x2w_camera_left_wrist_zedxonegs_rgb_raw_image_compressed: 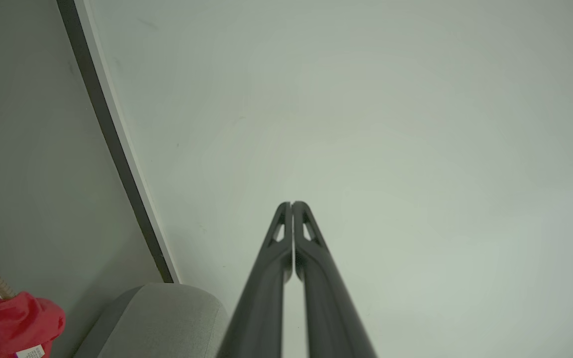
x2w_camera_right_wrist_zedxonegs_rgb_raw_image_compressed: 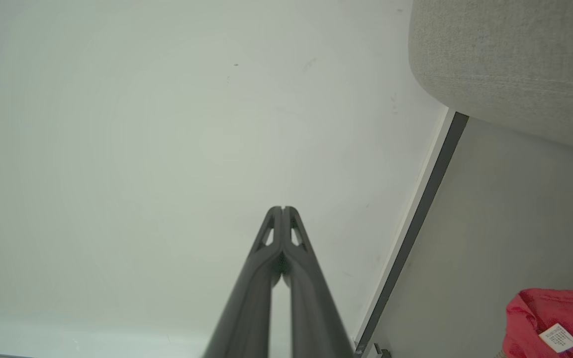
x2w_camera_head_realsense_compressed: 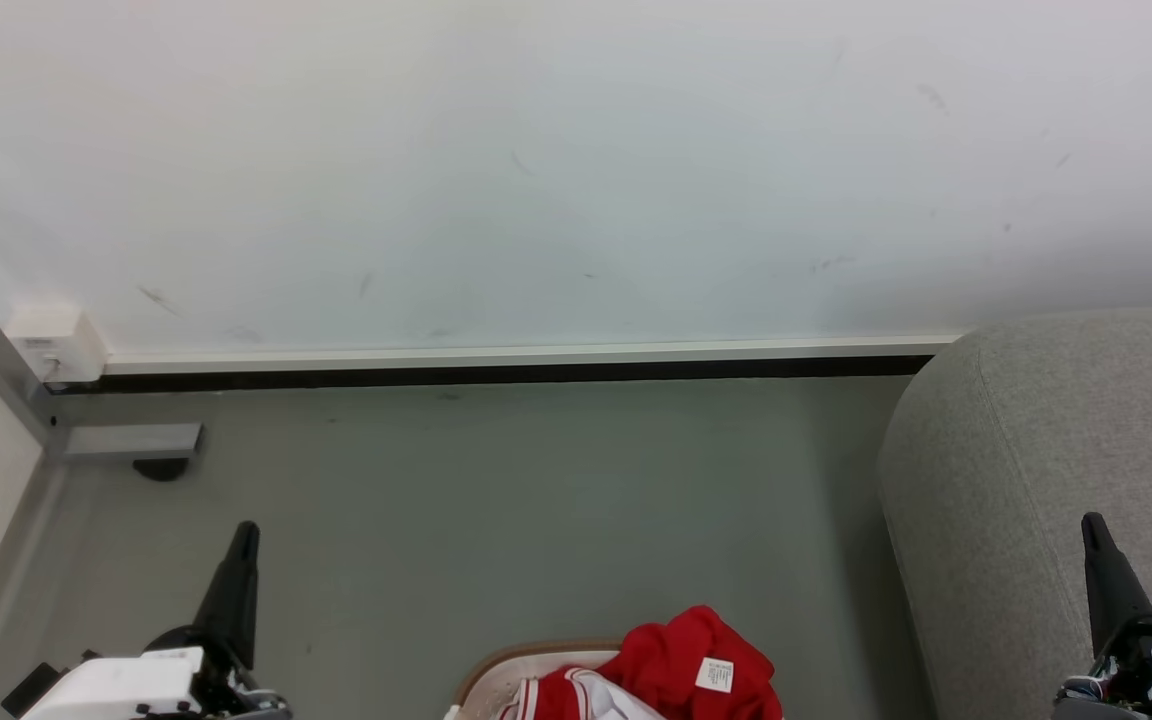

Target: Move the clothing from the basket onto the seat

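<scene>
Left end effector (x2w_camera_head_realsense_compressed: 244, 530) and right end effector (x2w_camera_head_realsense_compressed: 1094, 522) are both seen fully closed, nothing held, fingers aimed at the wall (x2w_camera_head_realsense_compressed: 576, 150). Red clothing (x2w_camera_head_realsense_compressed: 681, 650) is piled in the basket (x2w_camera_head_realsense_compressed: 496, 668) on the floor (x2w_camera_head_realsense_compressed: 486, 500), low between the 2 arms. The sofa (x2w_camera_head_realsense_compressed: 1016, 450) stands near it on the right. Step is judged as the reach into the basket. 1 end effector should be opened before descent, aimed at the raised bunch by the white label (x2w_camera_head_realsense_compressed: 714, 674), closed on a thick fold, then lifted clear of the basket before being swung right.
</scene>
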### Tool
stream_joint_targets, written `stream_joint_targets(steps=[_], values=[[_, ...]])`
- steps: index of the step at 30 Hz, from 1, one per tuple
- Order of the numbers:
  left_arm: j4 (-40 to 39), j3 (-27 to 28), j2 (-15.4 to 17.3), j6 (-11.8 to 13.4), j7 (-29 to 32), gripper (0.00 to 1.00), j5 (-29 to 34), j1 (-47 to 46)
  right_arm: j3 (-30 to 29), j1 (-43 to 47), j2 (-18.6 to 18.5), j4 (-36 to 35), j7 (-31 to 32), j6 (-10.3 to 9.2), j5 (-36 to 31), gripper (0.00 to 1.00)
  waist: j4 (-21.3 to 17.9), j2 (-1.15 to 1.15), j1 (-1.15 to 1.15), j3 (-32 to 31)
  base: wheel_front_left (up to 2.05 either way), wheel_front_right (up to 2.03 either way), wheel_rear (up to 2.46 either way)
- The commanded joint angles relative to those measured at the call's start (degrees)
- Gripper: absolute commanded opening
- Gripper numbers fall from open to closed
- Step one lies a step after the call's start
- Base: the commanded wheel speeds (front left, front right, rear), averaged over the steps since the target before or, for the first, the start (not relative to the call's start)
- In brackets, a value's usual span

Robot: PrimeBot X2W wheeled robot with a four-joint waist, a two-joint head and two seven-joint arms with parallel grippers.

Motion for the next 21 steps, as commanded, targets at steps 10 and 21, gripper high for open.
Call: stream_joint_targets(steps=[10, 21], values=[[0.52, -0.67, -0.07, -0.06, -0.85, 1.00, 0.31, 0.39, -0.15, 0.53, 0.67, 0.30, -0.49, 0.00, -0.87, 1.00, -0.02, 0.00, 0.00, 0.01, 0.00, 0.00, 0.00], [0.90, -2.41, -0.02, -0.08, -3.97, 1.00, 5.54, 0.72, -2.50, 1.84, 2.62, -1.24, -1.49, -0.01, -12.93, 1.00, -0.09, 0.00, 0.00, 0.09, 0.00, 0.00, 0.00]])
